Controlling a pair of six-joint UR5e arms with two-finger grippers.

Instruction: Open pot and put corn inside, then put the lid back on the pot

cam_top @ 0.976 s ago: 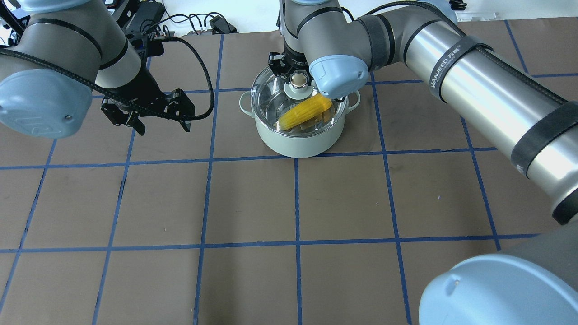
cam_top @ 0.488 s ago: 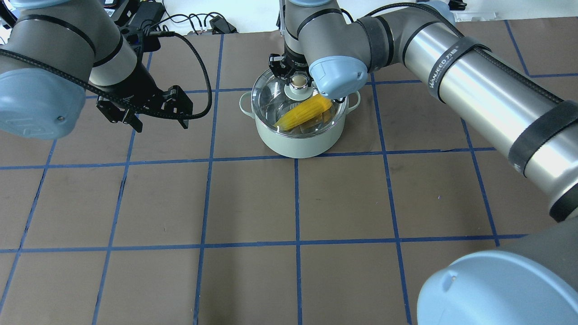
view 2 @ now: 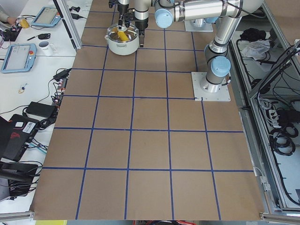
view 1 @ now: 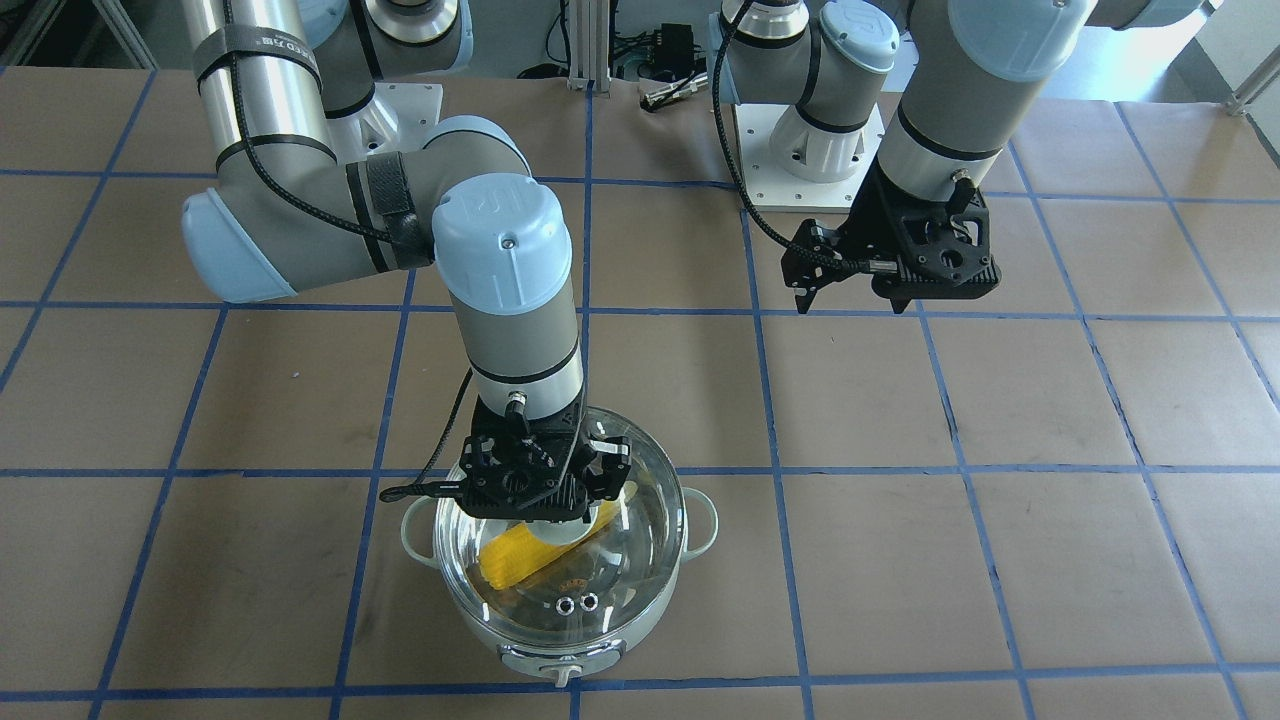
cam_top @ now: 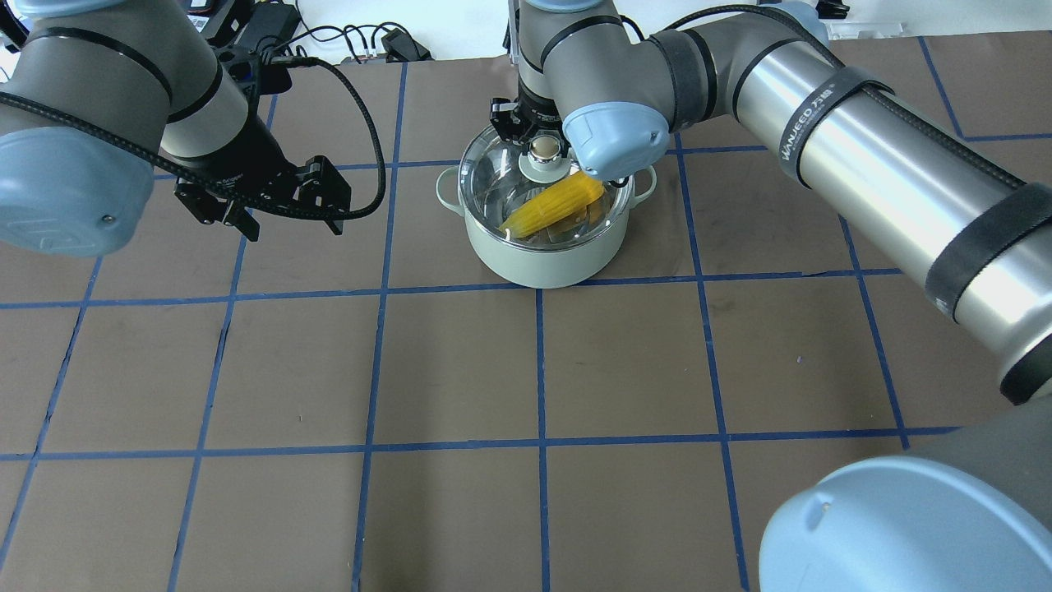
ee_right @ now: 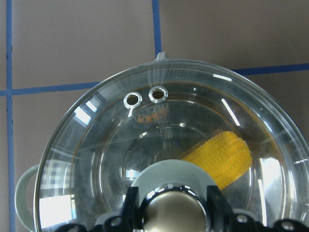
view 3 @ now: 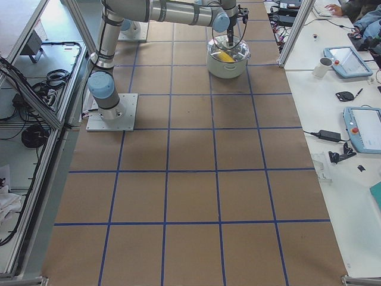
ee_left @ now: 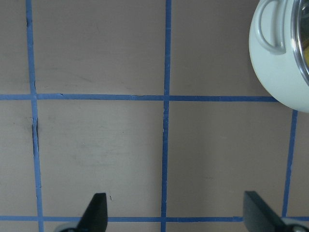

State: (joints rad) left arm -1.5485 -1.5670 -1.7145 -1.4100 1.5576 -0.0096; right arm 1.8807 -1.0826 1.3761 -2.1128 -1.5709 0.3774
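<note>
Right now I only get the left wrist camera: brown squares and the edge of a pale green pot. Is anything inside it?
Observer: Yes, a yellow corn lies inside the pot.
Visitor: Is it covered?
Observer: A glass lid is over it; the right gripper is shut on the lid's ball knob.
Visitor: Any controls on the pot?
Observer: A silver dial on the side facing away from the robot.

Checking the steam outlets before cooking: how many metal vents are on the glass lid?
2. The first vent and second vent sit side by side near the rim of the lid, at the front of the pot. No others show.
</note>
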